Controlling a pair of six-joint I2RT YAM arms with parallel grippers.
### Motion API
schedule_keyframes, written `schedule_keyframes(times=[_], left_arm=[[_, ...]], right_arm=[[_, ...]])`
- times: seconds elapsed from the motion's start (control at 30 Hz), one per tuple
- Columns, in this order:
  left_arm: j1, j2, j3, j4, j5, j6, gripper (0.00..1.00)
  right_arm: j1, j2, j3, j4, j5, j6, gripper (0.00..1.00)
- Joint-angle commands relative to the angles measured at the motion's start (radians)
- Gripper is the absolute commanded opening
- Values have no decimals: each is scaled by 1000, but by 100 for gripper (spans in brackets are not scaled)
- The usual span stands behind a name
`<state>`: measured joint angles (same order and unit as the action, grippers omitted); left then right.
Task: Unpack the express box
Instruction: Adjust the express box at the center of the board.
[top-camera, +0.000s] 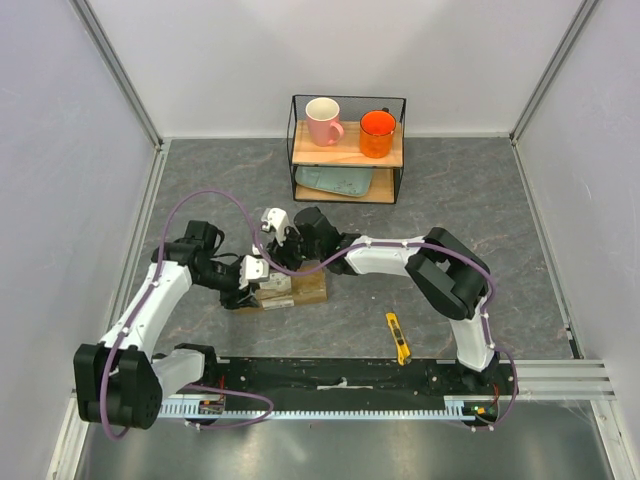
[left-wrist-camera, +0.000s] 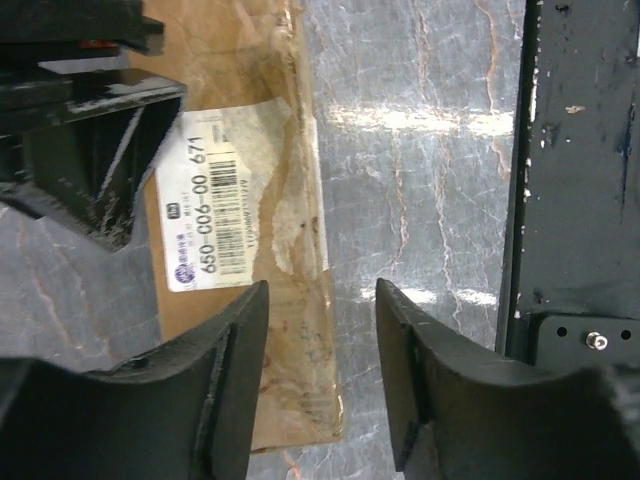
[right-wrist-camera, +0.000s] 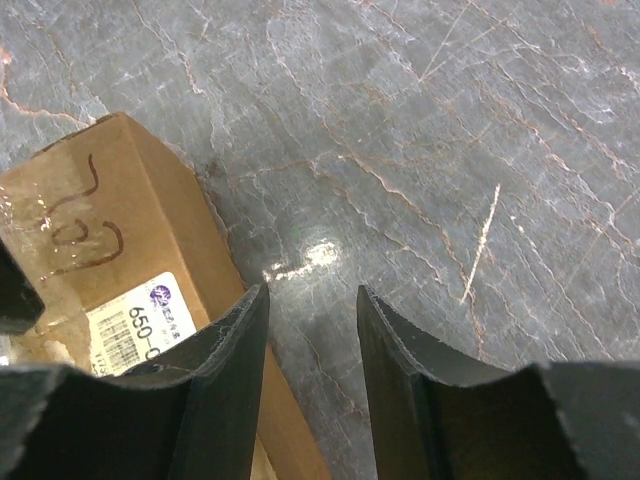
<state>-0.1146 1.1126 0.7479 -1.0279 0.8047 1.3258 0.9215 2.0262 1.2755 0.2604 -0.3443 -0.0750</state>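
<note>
L claw (left-wrist-camera: 320, 300) spread over box (left-wrist-camera: 295, 330) edge; R claw (right-wrist-camera: 312, 300) spread too, hovering above tabletop (right-wrist-camera: 450, 150) just beside box. Box lies flat, label (left-wrist-camera: 215, 210) up.

Box (top-camera: 305, 288) on table (top-camera: 450, 200) left of centre; knife (top-camera: 399, 338) right of it, nearer the front edge; rack (top-camera: 348, 160) behind both, with a mug (top-camera: 323, 120) left of a second mug (top-camera: 377, 133) on its upper shelf, tray (top-camera: 335, 181) on the lower.

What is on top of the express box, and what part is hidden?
A white label and pen marks lie on the express box. The left gripper and right gripper, both open, cover part of its top from above.
</note>
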Motion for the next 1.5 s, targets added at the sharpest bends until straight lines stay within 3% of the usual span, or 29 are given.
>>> schedule_keyframes(times=[0.0, 0.13, 0.23, 0.3, 0.43, 0.6, 0.87, 0.93, 0.97, 1.2, 1.47], left_arm=[[1, -23, 86, -24, -25, -54, 57], [24, -25, 91, -55, -81, -27, 71], [27, -20, 41, -57, -116, 13, 99], [26, -30, 12, -23, -79, 29, 99], [-5, -17, 27, 61, -7, -31, 99], [-79, 36, 56, 133, 17, -51, 99], [-243, 128, 113, 164, 22, -91, 99], [-257, 147, 126, 196, 24, -122, 99], [-258, 156, 145, 204, 24, -132, 99], [-299, 251, 159, 235, 19, -178, 99], [-404, 239, 113, 301, -38, -246, 99]], right_arm=[[-3, -58, -30, -26, 16, -17, 48], [-4, -70, -50, -27, 21, -25, 48], [-4, -87, -76, -23, 28, -31, 49], [-3, -104, -102, -17, 47, -40, 54], [-10, -199, -166, -1, 114, -68, 74], [-84, -351, -312, 57, 154, 39, 83], [-131, -559, -577, 150, 214, 162, 83], [-133, -656, -637, 181, 189, 197, 89], [-133, -690, -697, 209, 164, 204, 98], [-131, -853, -861, 286, 73, 248, 98], [-105, -807, -1009, 522, -12, 251, 98]])
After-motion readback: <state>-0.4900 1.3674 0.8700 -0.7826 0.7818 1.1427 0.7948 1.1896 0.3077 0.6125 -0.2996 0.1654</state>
